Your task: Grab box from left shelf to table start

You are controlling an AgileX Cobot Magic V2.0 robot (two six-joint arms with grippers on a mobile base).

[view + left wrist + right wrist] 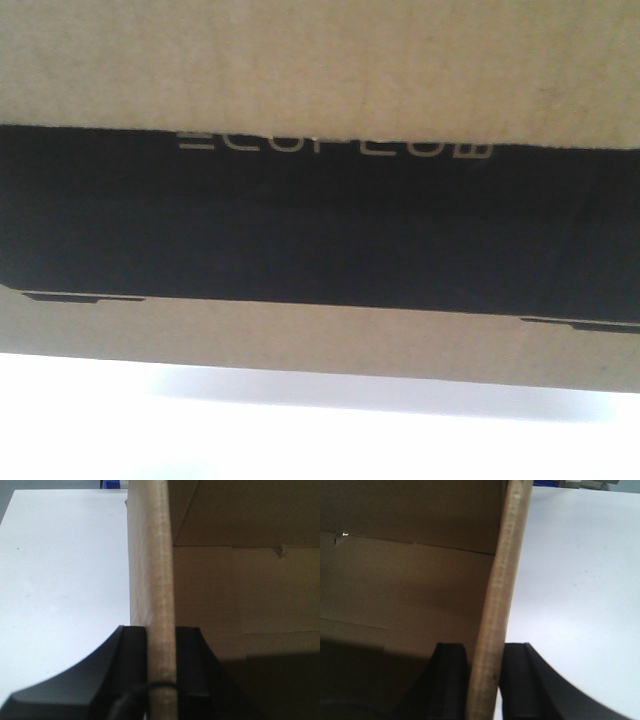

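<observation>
– Across the front view lies the box (320, 60), long axis left to right?
– Yes: left gripper (161, 647) is clamped on the box's left wall, right gripper (487, 662) on its right wall, both equally near.
– Below the box?
– White bench (60, 580), spreading past both walls; contact I cannot tell.

Front view blocked by box (320, 60); table (60, 580) open outside both box walls.
</observation>
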